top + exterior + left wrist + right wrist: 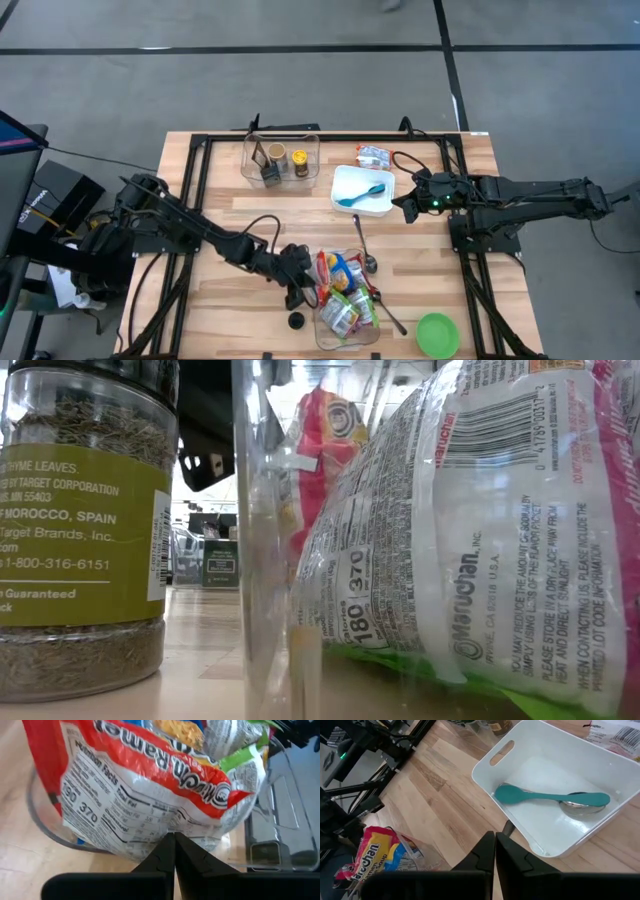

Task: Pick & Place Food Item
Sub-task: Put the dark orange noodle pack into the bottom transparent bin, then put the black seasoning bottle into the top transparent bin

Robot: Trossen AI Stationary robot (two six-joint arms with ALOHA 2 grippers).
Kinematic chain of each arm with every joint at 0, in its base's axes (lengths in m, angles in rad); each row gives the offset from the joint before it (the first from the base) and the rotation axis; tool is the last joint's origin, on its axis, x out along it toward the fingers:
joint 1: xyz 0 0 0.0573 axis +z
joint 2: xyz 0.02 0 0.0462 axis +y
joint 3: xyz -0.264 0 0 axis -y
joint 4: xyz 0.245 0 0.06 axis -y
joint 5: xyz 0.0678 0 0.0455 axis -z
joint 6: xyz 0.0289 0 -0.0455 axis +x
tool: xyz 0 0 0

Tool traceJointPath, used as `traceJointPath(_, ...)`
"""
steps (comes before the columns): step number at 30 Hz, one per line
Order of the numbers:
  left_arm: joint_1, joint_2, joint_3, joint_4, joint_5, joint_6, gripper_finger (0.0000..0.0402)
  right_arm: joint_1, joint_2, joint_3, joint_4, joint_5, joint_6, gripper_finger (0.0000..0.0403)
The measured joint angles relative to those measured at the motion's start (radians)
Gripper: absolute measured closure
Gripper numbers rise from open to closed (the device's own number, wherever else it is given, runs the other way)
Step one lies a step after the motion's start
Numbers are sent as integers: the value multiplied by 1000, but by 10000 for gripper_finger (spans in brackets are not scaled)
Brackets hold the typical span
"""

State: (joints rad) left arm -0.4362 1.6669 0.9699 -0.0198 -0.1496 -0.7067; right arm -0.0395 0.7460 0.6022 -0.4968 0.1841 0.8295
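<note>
So the left hand (297,283) is clenched tight with nothing in it, parked right against the side of the clear plastic tub (322,330) near the front of the pale wood-plank worktop (240,210). That tub is stuffed with crinkly ramen packets, and the glossy red-and-white ramen packet (150,785) sits right in front of the left hand's dark fingers (162,855), bulging over the tub's rounded rim. The right hand (408,207) is also clamped shut and empty, hovering by the edge of the white rectangular plastic bin (345,182), which has a smooth teal plastic spoon (545,796) lying over something shiny and metal inside. Loose stuff on the boards: a long metal spoon (368,262), a flat round green lid (437,334) at the front corner, and a second clear tub (280,160) of little jars toward the back.
</note>
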Motion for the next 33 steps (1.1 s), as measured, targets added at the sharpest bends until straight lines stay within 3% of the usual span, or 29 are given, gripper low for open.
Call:
traceJointPath(22, 0, -1, 0, 1, 47, 21, 401, 0, 0, 0, 0, 0, -2, 395)
traceJointPath(33, 0, -78, -1, -7, 49, 21, 401, 0, 0, 0, 0, 0, -2, 395)
